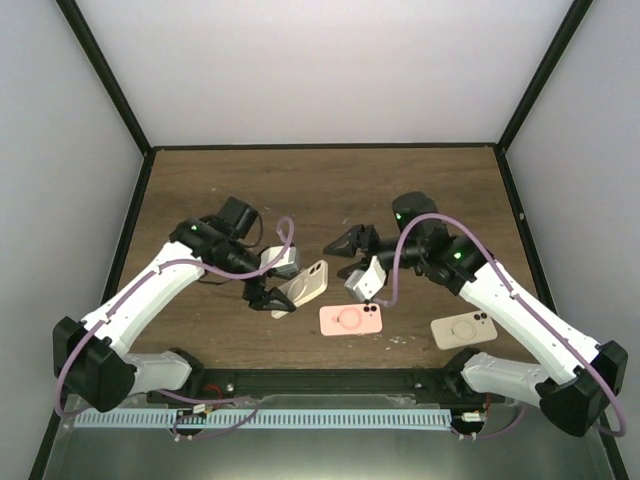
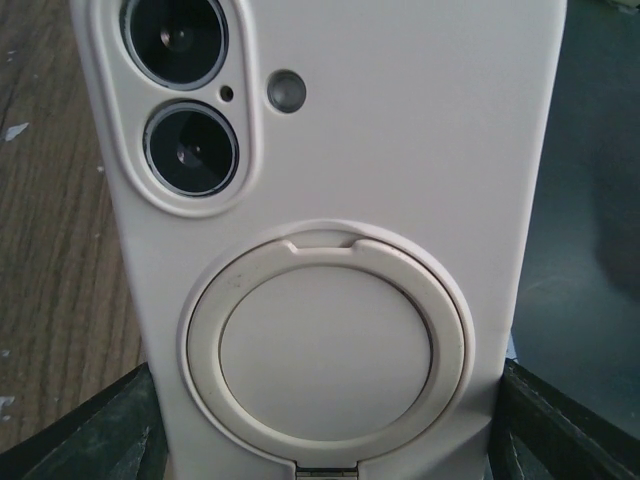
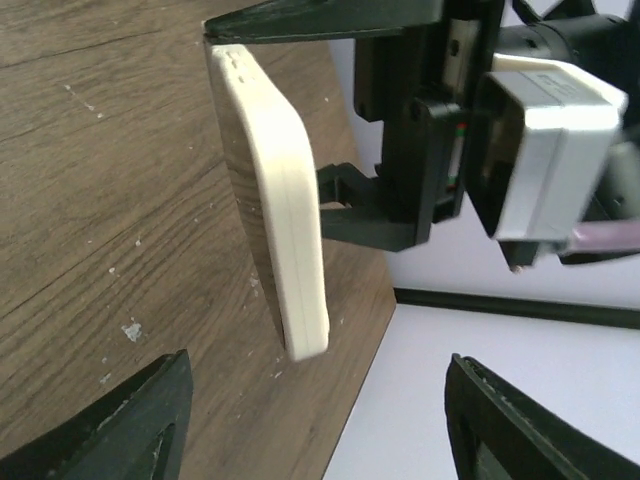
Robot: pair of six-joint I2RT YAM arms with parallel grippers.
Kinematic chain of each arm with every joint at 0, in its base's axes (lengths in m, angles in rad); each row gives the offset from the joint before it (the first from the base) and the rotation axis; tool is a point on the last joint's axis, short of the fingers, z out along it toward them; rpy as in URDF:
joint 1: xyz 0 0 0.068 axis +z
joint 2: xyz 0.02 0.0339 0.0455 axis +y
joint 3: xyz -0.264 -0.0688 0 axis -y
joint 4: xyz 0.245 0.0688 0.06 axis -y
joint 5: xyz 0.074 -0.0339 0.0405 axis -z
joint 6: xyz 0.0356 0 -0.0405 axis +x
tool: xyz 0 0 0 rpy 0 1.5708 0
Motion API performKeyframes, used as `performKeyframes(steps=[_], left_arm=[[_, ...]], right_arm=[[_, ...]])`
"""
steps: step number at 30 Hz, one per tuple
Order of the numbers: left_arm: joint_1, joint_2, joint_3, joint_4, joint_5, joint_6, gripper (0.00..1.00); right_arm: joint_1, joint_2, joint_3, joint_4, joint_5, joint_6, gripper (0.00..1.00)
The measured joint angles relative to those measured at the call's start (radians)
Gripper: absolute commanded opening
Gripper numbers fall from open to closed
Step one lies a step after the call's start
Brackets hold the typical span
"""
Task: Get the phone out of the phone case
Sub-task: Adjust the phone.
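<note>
The left tool (image 1: 270, 298) is clamped across the lower end of a cream phone case (image 1: 305, 284) with the phone inside, holding it raised off the worktop (image 1: 320, 185) near the middle of the near half. The left wrist view shows the case's back, with twin camera lenses above a round ring stand and a dark finger at each bottom corner. The right tool (image 1: 338, 256) points at the case's free end from just beside it, with its jaws spread and nothing between them. A pink case (image 1: 351, 319) and a beige case (image 1: 465, 329) lie flat on the worktop nearer the arm bases.

The main risk appears to be the hold itself. The left fingers press on the case's sides, so a pull from the right tool could drag case and phone out together or twist them loose and drop them. A misjudged approach could also knock the two tools together.
</note>
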Motion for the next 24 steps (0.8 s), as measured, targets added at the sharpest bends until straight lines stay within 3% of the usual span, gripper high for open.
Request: performKeyframes(steps=[7, 15, 18, 24], left_arm=[[-0.048, 0.002, -0.002, 0.008, -0.002, -0.005, 0.56], [-0.071, 0.039, -0.002, 0.008, -0.002, -0.01, 0.56], [-0.071, 0.045, -0.002, 0.011, -0.013, -0.012, 0.56], [-0.078, 0.045, -0.02, 0.05, -0.041, -0.022, 0.76]], right_arm=[[0.094, 0.061, 0.0, -0.026, 0.117, -0.092, 0.55], [0.154, 0.106, 0.0, -0.039, 0.214, -0.122, 0.23], [0.155, 0.115, 0.0, -0.041, 0.237, -0.131, 0.16], [0.158, 0.119, 0.0, -0.05, 0.261, -0.108, 0.01]])
